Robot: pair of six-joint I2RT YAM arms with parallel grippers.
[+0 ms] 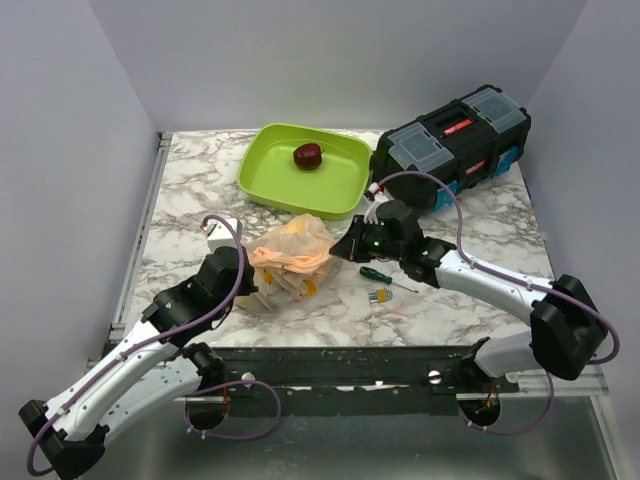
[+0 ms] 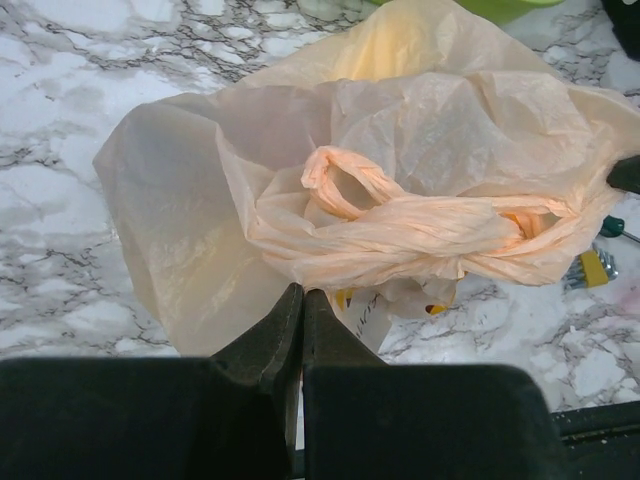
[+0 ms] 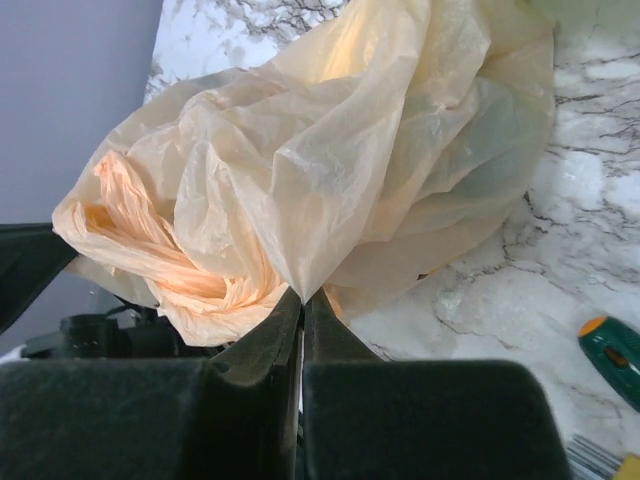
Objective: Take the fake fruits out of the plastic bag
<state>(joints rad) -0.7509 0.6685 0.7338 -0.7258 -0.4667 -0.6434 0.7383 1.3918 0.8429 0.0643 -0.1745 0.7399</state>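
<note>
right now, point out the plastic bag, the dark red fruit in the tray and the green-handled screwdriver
plastic bag point(image 1: 290, 250): top external view, crumpled middle
dark red fake fruit point(image 1: 307, 155): top external view, its upper side
green-handled screwdriver point(image 1: 374, 272): top external view, handle
</note>
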